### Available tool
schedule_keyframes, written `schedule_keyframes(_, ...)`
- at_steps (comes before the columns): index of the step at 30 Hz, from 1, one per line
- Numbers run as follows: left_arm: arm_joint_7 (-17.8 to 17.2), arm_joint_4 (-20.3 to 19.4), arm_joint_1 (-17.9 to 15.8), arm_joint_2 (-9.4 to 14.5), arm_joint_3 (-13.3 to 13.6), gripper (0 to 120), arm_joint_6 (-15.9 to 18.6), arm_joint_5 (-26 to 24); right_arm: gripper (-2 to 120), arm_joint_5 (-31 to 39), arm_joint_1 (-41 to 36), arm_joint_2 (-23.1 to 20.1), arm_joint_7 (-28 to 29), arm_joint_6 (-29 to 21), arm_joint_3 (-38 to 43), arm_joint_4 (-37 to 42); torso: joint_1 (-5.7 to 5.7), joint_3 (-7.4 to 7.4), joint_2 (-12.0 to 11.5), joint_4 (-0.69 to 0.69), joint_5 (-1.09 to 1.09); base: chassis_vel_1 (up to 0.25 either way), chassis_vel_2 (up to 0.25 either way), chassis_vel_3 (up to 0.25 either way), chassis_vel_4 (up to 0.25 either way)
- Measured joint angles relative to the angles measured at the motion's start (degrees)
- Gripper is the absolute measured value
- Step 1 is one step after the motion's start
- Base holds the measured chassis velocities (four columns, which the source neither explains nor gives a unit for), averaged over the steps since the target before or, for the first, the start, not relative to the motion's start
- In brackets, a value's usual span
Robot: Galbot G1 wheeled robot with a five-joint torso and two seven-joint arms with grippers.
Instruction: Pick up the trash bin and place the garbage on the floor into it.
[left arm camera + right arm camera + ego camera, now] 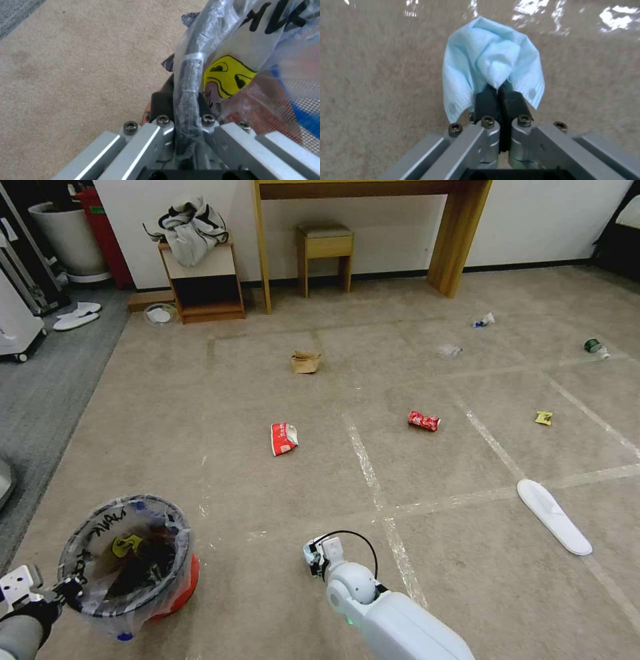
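Note:
The red trash bin [127, 560], lined with a clear bag, hangs low at the near left. My left gripper [67, 588] is shut on its black rim [188, 75], seen close up in the left wrist view. My right gripper [500, 96] is shut on a blue mask [490, 60] just above the floor [200, 400]; in the head view it [315, 560] is near the bottom centre, right of the bin. Garbage lies ahead on the carpet: a red wrapper [283, 438], a crushed red can [424, 421], a yellow wrapper [544, 417], a brown paper bag [305, 361], clear plastic [450, 351] and a green-labelled bottle [593, 346].
A white slipper [553, 515] lies at the right, and two more [77, 315] sit at the far left. A wooden desk [373, 220], stool [325, 250] and small cabinet [200, 280] with clothes stand along the back wall. Plastic litter [485, 321] lies far right.

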Motion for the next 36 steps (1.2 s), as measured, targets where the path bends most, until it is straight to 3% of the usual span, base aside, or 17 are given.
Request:
schedule_keyframes(8, -0.11, -0.13, -0.09, 0.26, 0.54, 0, 0.12, -0.03, 0, 1.3, -0.4, -3.06, -2.49, 1.78, 3.14, 5.21, 0.0, 0.0, 0.0, 0.0, 0.01, 0.0, 0.0, 0.0, 0.0)
schedule_keyframes(18, -0.38, -0.92, -0.5, 0.55, 1.92, 0, 0.3, -0.43, 0, 9.07, 2.75, -6.74, -7.18, 7.42, 7.12, 18.02, 0.0, 0.0, 0.0, 0.01, 0.01, 0.0, 0.0, 0.0, 0.0)
schedule_keyframes(30, -0.9, -1.15, -1.95, 4.9, 3.78, 0, 0.95, -2.76, 0, 18.11, 9.37, -10.97, -10.5, 12.1, 7.22, 31.06, 0.0, 0.0, 0.0, 0.01, 0.0, 0.0, 0.0, 0.0, 0.0)
schedule_keyframes(36, -1.21, -1.06, -3.01, 5.77, 4.83, 0, 1.12, -3.29, 0, 20.3, 10.75, -13.23, -11.3, 12.72, 5.8, 36.2, 0.0, 0.01, 0.0, 0.0, 0.0, 0.0, 0.0, 0.0, 0.0)
